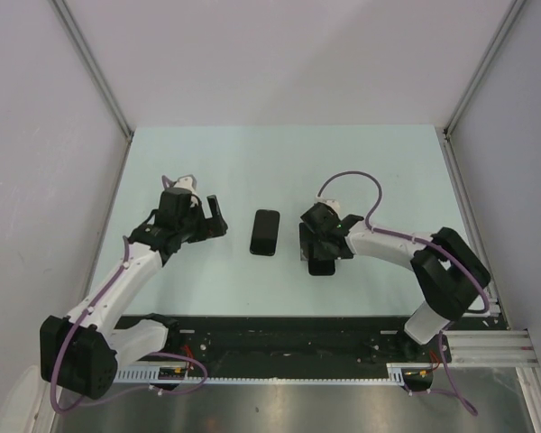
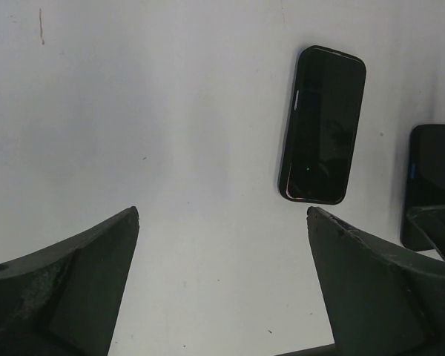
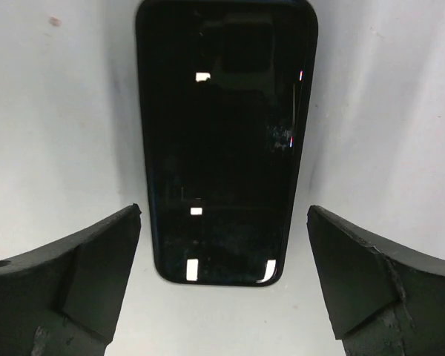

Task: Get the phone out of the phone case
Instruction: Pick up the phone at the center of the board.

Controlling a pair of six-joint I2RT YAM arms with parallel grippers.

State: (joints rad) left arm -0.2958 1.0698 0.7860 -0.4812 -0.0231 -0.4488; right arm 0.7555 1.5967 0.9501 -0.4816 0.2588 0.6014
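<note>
The phone lies screen up at the table's middle, between both arms. In the left wrist view the phone shows a glossy black screen and a white sliver on one long edge. The phone case shows only as a thin black rim around it. My left gripper is open and empty, left of the phone and apart from it; its fingertips frame bare table. My right gripper is open, its jaws straddling the near end of a second black-screened phone without touching it.
The second phone has a blue spot on its edge and lies right of the cased phone, partly under the right gripper. Grey walls and metal posts stand at the table's sides. A black rail runs along the near edge.
</note>
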